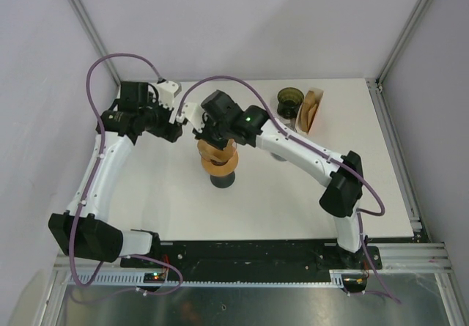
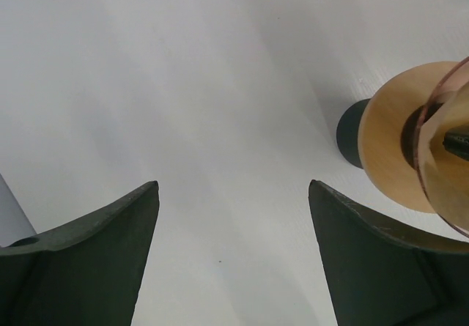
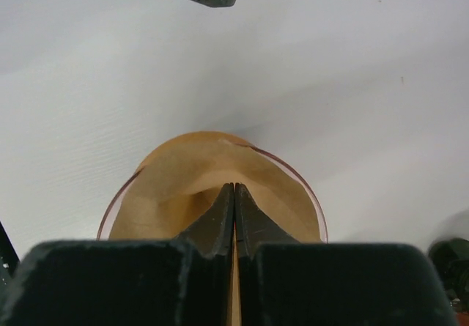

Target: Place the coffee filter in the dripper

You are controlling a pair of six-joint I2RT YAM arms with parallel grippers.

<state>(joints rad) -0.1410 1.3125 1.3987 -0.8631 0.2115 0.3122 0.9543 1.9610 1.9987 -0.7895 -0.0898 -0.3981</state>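
The glass dripper (image 1: 220,166) with a wooden collar stands on a dark base at the table's middle. The brown paper coffee filter (image 3: 183,183) sits inside the dripper's glass rim (image 3: 314,207). My right gripper (image 3: 234,188) is shut on a fold of the filter, with its tips down in the cone; it also shows in the top view (image 1: 215,141). My left gripper (image 2: 233,194) is open and empty over bare table, just left of the dripper (image 2: 392,146). It also shows in the top view (image 1: 174,127).
A dark cup (image 1: 289,101) and a holder with spare brown filters (image 1: 312,110) stand at the back right. A dark object (image 3: 451,264) lies at the lower right of the right wrist view. The table's right edge rail (image 1: 396,157) runs along the side.
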